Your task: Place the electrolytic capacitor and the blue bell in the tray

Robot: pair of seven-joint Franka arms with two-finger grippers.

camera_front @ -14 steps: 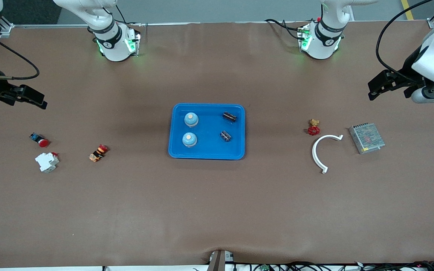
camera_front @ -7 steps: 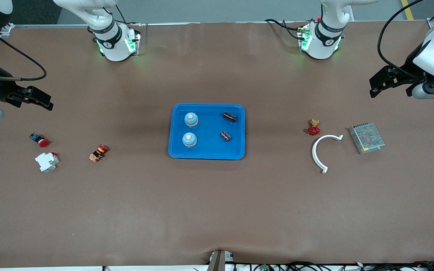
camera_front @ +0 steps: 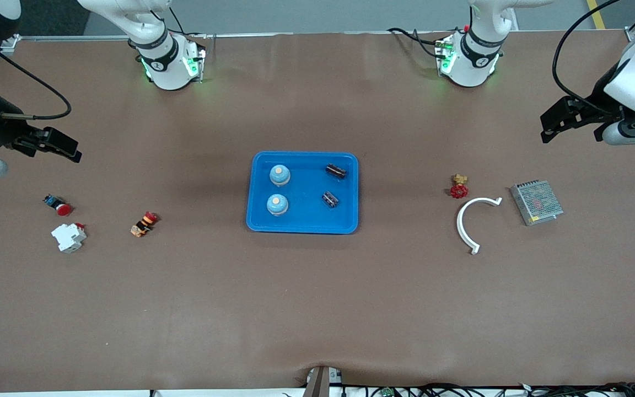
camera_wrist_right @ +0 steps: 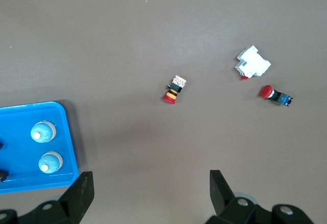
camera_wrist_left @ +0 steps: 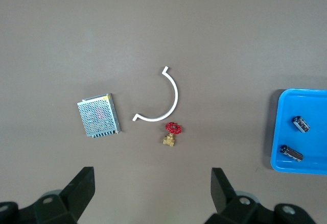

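The blue tray [camera_front: 306, 187] lies mid-table. In it stand two blue bells [camera_front: 279, 175] [camera_front: 277, 204] and lie two dark electrolytic capacitors [camera_front: 335, 171] [camera_front: 330, 199]. My left gripper [camera_front: 553, 122] is open and empty, up over bare table at the left arm's end. My right gripper [camera_front: 63, 148] is open and empty, up over bare table at the right arm's end. The left wrist view shows its gripper [camera_wrist_left: 153, 185], the tray [camera_wrist_left: 312, 145] and both capacitors [camera_wrist_left: 301, 124] [camera_wrist_left: 291, 153]. The right wrist view shows its gripper [camera_wrist_right: 150, 185], the tray [camera_wrist_right: 20, 147] and both bells [camera_wrist_right: 42, 132] [camera_wrist_right: 50, 162].
Toward the left arm's end lie a red-handled brass valve [camera_front: 459, 187], a white curved strip [camera_front: 463, 220] and a metal mesh box [camera_front: 536, 202]. Toward the right arm's end lie a red push button [camera_front: 58, 205], a white breaker [camera_front: 69, 237] and a small orange-black part [camera_front: 144, 224].
My right gripper has drifted a little toward the table's middle. My left gripper has barely moved. The things in the tray have not moved.
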